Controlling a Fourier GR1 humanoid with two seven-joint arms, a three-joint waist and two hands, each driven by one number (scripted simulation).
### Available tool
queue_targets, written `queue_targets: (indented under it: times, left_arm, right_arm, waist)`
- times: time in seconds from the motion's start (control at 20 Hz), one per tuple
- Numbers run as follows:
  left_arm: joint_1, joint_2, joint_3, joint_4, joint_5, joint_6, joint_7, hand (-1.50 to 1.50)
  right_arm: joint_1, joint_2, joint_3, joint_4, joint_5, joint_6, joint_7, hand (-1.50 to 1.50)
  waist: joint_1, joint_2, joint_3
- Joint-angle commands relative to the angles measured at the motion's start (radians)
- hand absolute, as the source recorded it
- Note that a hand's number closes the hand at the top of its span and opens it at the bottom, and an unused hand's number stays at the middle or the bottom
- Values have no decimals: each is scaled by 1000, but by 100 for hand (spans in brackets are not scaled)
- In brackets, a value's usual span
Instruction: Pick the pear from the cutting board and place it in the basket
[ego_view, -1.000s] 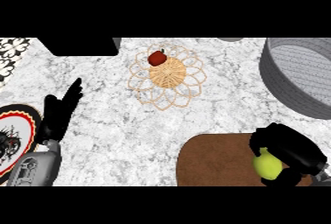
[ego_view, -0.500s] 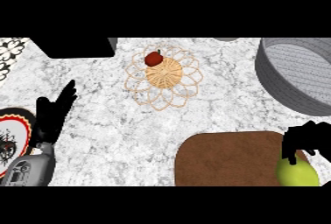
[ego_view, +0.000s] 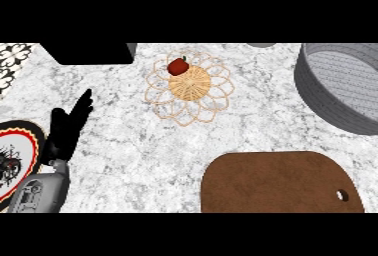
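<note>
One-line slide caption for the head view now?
Brown wooden cutting board holds no pear; dark red fruit sits on open-weave wicker mat; left robot hand rests open at left.

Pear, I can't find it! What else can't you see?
- Pear: nowhere in the head view, not on the cutting board's visible part.
- Right hand: out of the head view.
- Grey basket: cut off by the right edge.
- Plate: cut off by the left edge.
</note>
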Motion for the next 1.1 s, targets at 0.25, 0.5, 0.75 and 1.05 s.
queue_targets:
  times: [0.25, 0.5, 0.75, 1.05]
  left_arm:
    - [-77, -9, -10, 7, -5, -3, 66, 0]
    - [-47, -22, -20, 13, -8, -6, -4, 0]
    - [-62, -15, -23, 12, -7, -19, 16, 0]
    - [-114, -19, -16, 35, -7, -11, 41, 0]
  right_arm:
    - [-308, -251, -61, 154, -320, -102, 395, 150]
    - [-366, -330, -15, 203, -8, -65, 289, 150]
    - [-419, -392, 81, 377, 280, -86, 133, 150]
    - [-514, -381, 215, 669, 498, -182, -69, 150]
  waist:
    - [26, 7, 2]
    - [44, 14, 2]
    - [70, 23, 3]
    - [74, 23, 4]
